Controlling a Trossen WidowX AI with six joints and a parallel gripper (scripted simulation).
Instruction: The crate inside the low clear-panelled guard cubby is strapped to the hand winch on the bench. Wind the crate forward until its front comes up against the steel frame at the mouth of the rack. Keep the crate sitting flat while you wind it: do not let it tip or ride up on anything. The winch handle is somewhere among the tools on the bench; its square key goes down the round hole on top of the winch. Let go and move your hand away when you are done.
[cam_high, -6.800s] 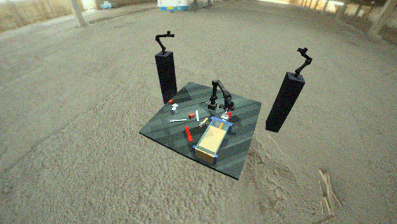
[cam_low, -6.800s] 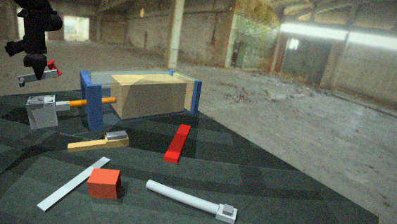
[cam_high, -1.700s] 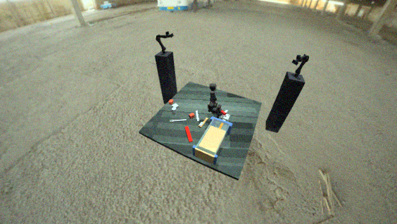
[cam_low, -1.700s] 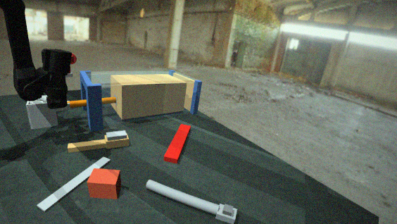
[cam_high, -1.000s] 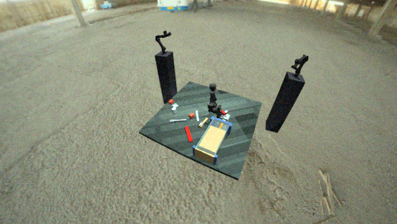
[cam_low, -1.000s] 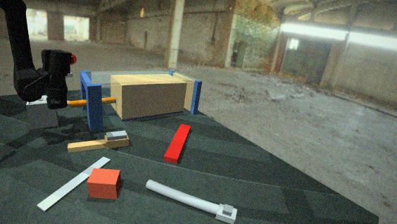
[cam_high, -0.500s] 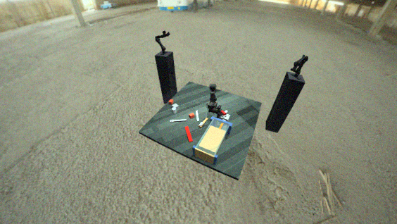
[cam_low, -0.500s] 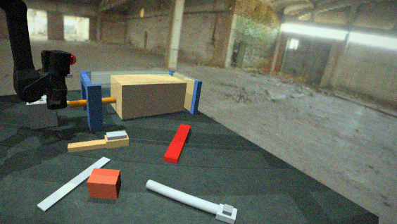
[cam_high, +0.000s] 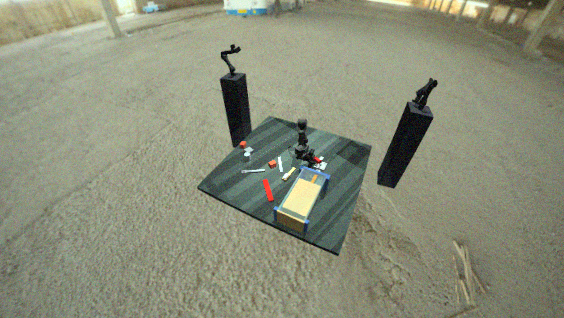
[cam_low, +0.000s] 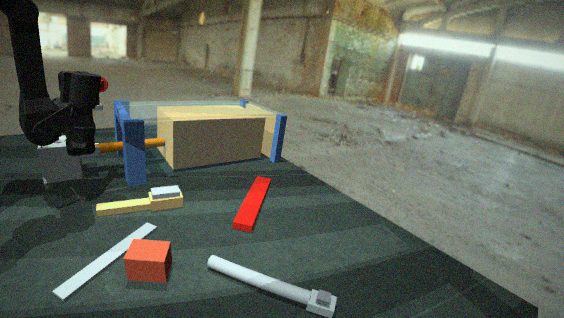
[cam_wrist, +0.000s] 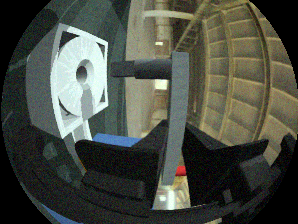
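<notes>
The tan crate sits flat inside the clear-panelled cubby with blue posts. An orange strap runs from its front through the mouth to the winch; strap shows between crate and mouth frame. The winch's pale round top has a dark hole. My gripper is shut on the winch handle, a grey bar. Its dark square key points toward the winch top, outside the hole, with a gap visible. A red knob shows beside the gripper. The fingertips are unclear in the exterior view.
A red bar, a yellow tool with a white block, a white strip, an orange block and a white rod with a square end lie on the bench. The cubby stands beside the winch.
</notes>
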